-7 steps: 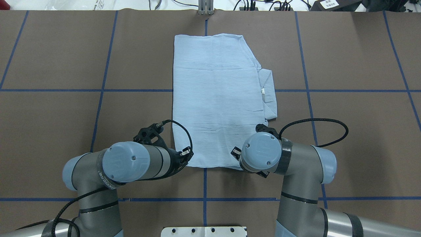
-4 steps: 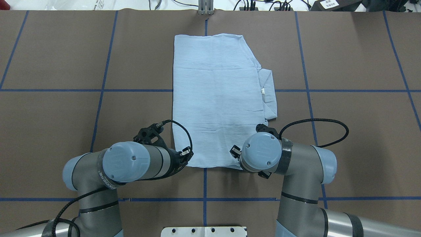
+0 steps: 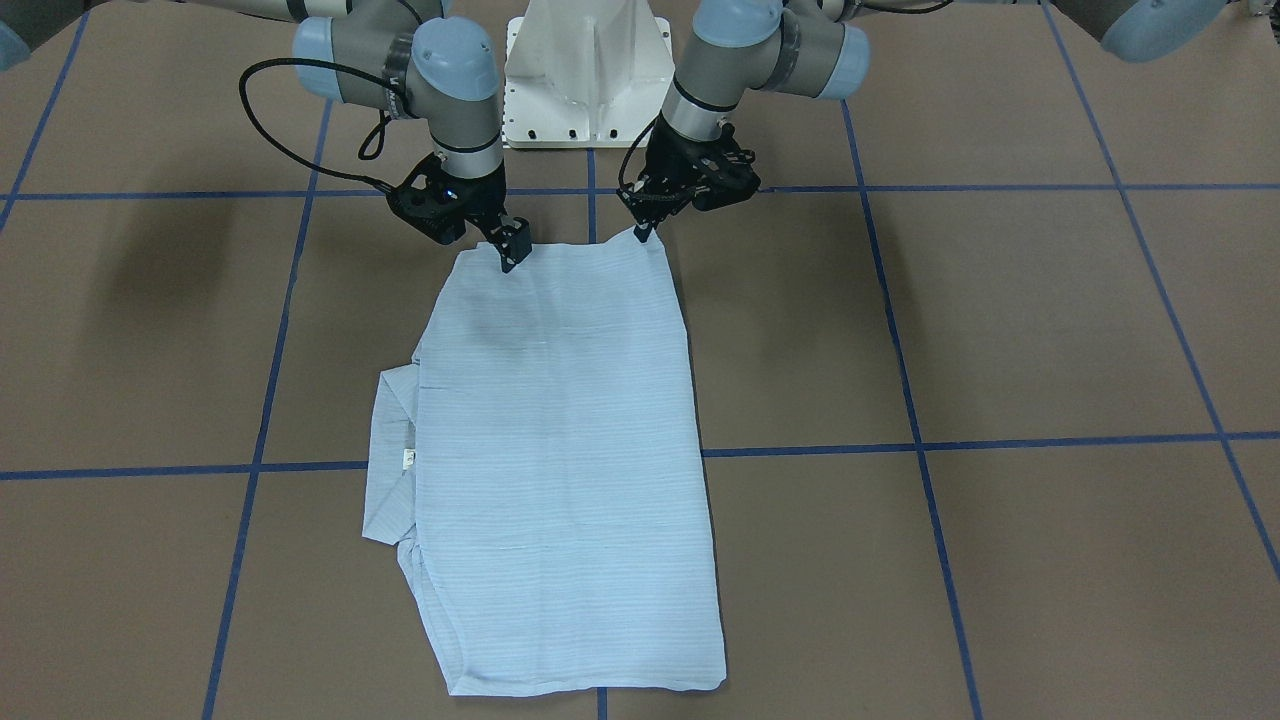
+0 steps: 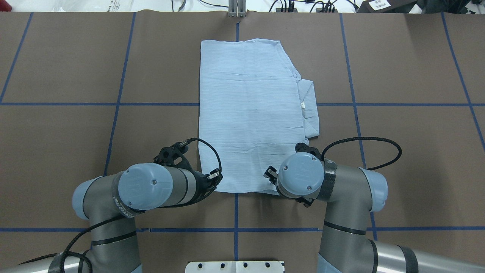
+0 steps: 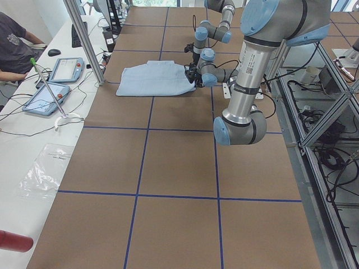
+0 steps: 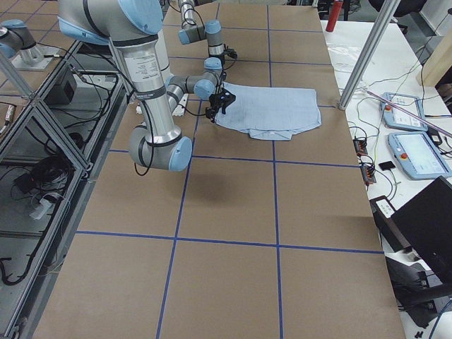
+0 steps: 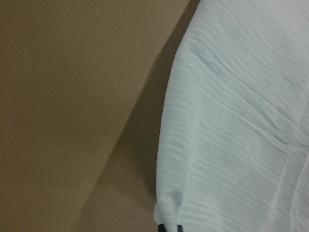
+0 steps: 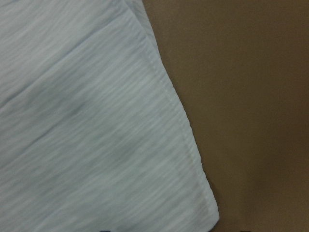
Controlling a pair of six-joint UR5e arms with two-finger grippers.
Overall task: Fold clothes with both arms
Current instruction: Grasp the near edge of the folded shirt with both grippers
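Observation:
The pale blue shirt (image 4: 250, 113) lies folded into a long rectangle in the middle of the table (image 4: 75, 125), collar sticking out on its right side (image 4: 308, 106). In the front view the shirt (image 3: 560, 480) runs away from the robot. My left gripper (image 4: 214, 176) (image 3: 640, 232) is shut on the near left corner; its wrist view shows that corner (image 7: 166, 212) pinched and slightly raised. My right gripper (image 4: 268, 173) (image 3: 510, 255) stands open over the near right corner, which lies flat (image 8: 207, 208) in its wrist view.
The white pedestal base (image 3: 585, 70) stands between the arms at the near table edge. Blue tape lines (image 4: 117, 104) grid the brown table. A person (image 5: 14, 45) sits at a side bench with control tablets (image 5: 64, 70). A metal post (image 4: 237, 8) stands at the far edge.
My right gripper has opened over the shirt's near edge. The left arm and the shirt have stayed still.

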